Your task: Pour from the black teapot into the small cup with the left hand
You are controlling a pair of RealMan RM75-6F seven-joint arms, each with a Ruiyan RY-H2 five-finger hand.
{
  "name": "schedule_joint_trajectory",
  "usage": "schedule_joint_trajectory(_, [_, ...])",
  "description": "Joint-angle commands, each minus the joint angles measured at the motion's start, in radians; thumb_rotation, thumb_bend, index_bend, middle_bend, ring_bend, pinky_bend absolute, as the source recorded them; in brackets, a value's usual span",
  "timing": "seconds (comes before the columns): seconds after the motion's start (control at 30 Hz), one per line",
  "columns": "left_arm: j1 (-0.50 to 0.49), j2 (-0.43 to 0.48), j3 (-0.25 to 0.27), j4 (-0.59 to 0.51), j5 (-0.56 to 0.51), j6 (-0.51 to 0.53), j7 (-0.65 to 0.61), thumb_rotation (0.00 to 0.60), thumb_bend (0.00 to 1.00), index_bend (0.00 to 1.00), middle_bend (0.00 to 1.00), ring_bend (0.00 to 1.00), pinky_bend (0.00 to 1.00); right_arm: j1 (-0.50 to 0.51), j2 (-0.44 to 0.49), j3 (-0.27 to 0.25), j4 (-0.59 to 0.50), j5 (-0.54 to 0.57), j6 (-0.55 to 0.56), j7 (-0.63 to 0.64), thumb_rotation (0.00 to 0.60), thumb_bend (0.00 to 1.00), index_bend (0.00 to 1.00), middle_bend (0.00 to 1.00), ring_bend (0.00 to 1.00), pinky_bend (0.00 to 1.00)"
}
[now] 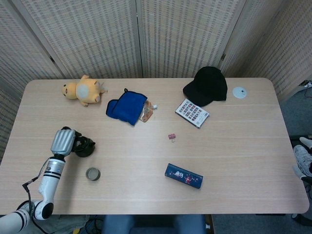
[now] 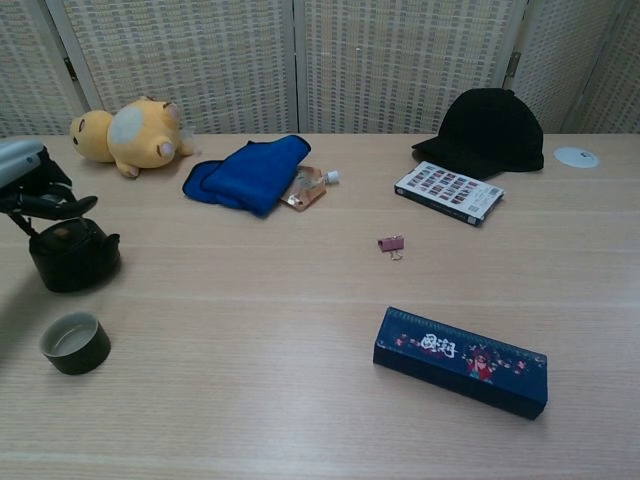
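Note:
The black teapot (image 1: 86, 146) (image 2: 73, 259) stands upright on the table at the left. My left hand (image 1: 64, 142) (image 2: 30, 183) is right above it, fingers curled around its wire handle. The small dark cup (image 1: 93, 174) (image 2: 75, 342) sits on the table nearer the front edge, a short way from the teapot and apart from it. Its inside looks pale. My right hand shows in neither view.
A yellow plush toy (image 1: 83, 90), a blue cloth (image 1: 127, 107) and a small packet (image 1: 146, 113) lie at the back left. A black cap (image 1: 207, 86), a patterned card box (image 1: 192, 112) and a white disc (image 1: 239, 92) are back right. A pink clip (image 1: 171, 137) and a dark blue pencil case (image 1: 184, 176) lie mid-table.

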Motion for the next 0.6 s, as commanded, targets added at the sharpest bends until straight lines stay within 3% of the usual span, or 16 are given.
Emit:
schedule_joint_trajectory(0.03, [0.001, 0.005, 0.003, -0.006, -0.005, -0.004, 0.011, 0.325, 0.33, 0.88, 0.93, 0.84, 0.32, 0.0, -0.001, 0.0, 0.0, 0.0, 0.0, 0.0, 0.6, 0.16, 0.24, 0.28, 0.17, 0.17])
schedule_joint_trajectory(0.33, [0.007, 0.03, 0.011, -0.048, -0.038, -0.027, 0.067, 0.324, 0.31, 0.79, 0.83, 0.73, 0.32, -0.002, -0.001, 0.0, 0.003, -0.001, 0.003, 0.005, 0.6, 0.16, 0.24, 0.28, 0.17, 0.17])
schedule_joint_trajectory(0.6, [0.012, 0.06, 0.013, -0.096, -0.05, -0.031, 0.087, 0.32, 0.28, 0.56, 0.58, 0.55, 0.32, -0.008, 0.0, -0.001, -0.001, -0.005, 0.015, 0.004, 0.6, 0.16, 0.24, 0.28, 0.17, 0.17])
